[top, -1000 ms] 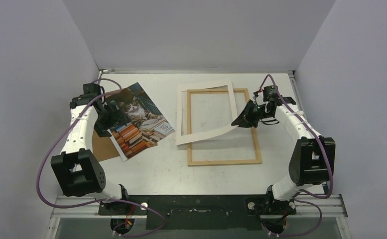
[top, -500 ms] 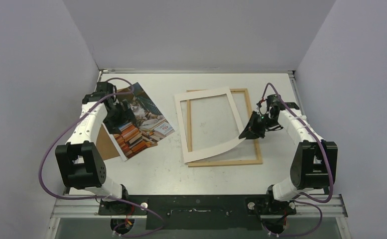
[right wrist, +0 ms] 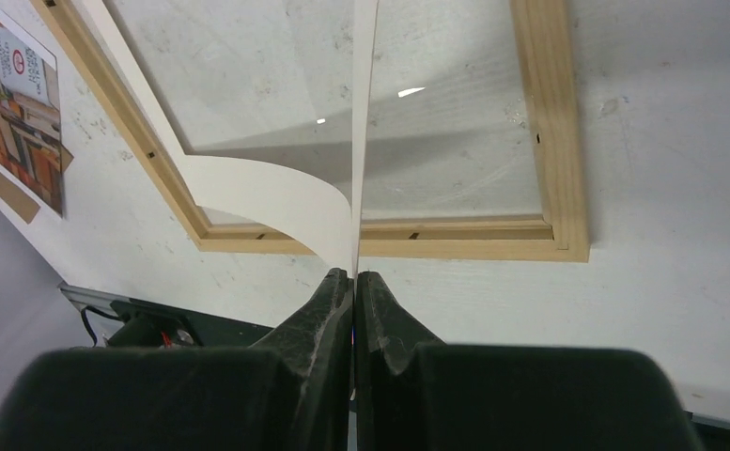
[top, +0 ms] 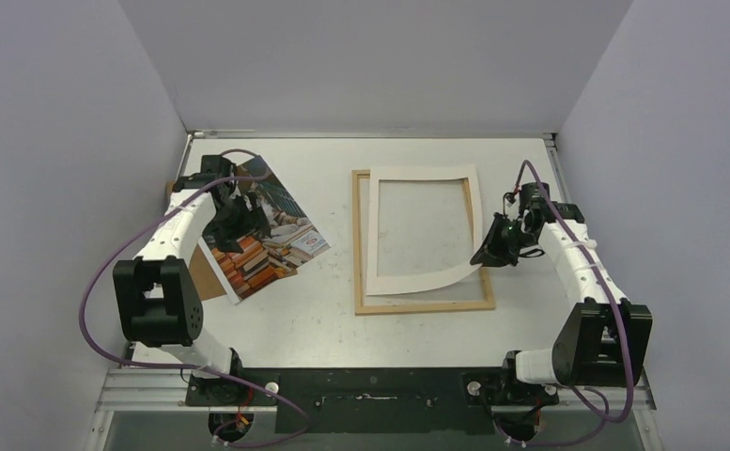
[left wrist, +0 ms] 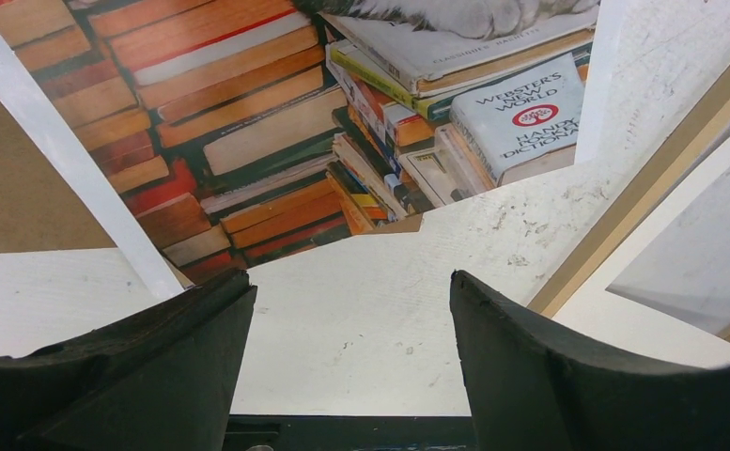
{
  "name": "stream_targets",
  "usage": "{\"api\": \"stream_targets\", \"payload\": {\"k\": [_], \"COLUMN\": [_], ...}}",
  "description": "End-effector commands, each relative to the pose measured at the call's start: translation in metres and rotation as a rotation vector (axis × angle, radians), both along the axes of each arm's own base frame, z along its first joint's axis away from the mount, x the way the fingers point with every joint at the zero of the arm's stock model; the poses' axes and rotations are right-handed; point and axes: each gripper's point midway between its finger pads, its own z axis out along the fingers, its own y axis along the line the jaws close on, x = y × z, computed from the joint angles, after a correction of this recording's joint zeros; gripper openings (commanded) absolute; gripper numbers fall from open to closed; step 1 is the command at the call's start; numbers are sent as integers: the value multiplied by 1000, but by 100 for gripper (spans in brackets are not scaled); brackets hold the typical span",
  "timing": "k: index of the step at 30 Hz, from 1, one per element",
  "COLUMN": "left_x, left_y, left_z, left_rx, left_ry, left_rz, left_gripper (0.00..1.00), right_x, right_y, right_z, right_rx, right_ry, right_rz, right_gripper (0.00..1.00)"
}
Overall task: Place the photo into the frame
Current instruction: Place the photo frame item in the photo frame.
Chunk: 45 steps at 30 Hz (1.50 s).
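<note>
At the middle of the counter (top: 295, 319) the frame (top: 424, 305) lies flat, its long sides running twelve to six. A white mat (top: 424, 174) rests over it, shifted a little toward two o'clock, so the frame's nine-o'clock and six-o'clock strips show bare. The right end effector (top: 492, 252) is clenched on the mat's four-o'clock corner. In its wrist view the jaws pinch the thin card edge, and that corner is lifted and curling while the far part lies down on the frame. Gripping one corner probably lets the arm slide and square the mat without blocking the opening.

At nine o'clock from the frame, apart from it, the photo (top: 271, 246) lies printed side up and askew. Its seven-o'clock part lies over a brown panel (top: 209, 282). The left end effector (top: 232, 216) hovers over the photo's left half, released and empty. Its wrist view shows only printed books and bare counter between the fingers (left wrist: 154, 357). It looks staged there to take the photo once the mat is seated.

The photo is not yet in the frame; seating the mat looks like the step in hand. A thin sheet lying flat will be hard to pinch, though the panel's edge under it may offer a lip.
</note>
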Motion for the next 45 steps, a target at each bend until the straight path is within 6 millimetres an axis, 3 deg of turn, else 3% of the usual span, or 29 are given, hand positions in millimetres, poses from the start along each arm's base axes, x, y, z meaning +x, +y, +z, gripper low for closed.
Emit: {"api": "stream_targets", "payload": {"k": [1, 14, 20, 24, 32, 42, 45], "left_x": [11, 11, 14, 15, 18, 18, 18], "left_y": [-4, -24, -30, -33, -37, -40, -42], "left_z": [0, -6, -8, -10, -11, -13, -13], "left_rx": [-12, -11, -8, -8, -1, 3, 4], "left_ry": [-33, -16, -10, -4, -1, 5, 8], "left_rz": [-7, -73, -92, -103, -113, -122, -121], "left_gripper": [75, 75, 75, 75, 75, 75, 75], "right_x": [-6, -29, -20, -12, 8, 5, 3], "right_y": [-7, 3, 3, 12, 8, -1, -3], "right_z": [-1, -15, -13, -16, -17, -20, -20], "right_rx": [-38, 11, -4, -20, -59, -112, -124], "right_ry": [-14, 60, 33, -18, -100, -68, -55], "right_rz": [10, 164, 200, 255, 168, 167, 165], "right_gripper": [0, 0, 1, 7, 7, 8, 13]}}
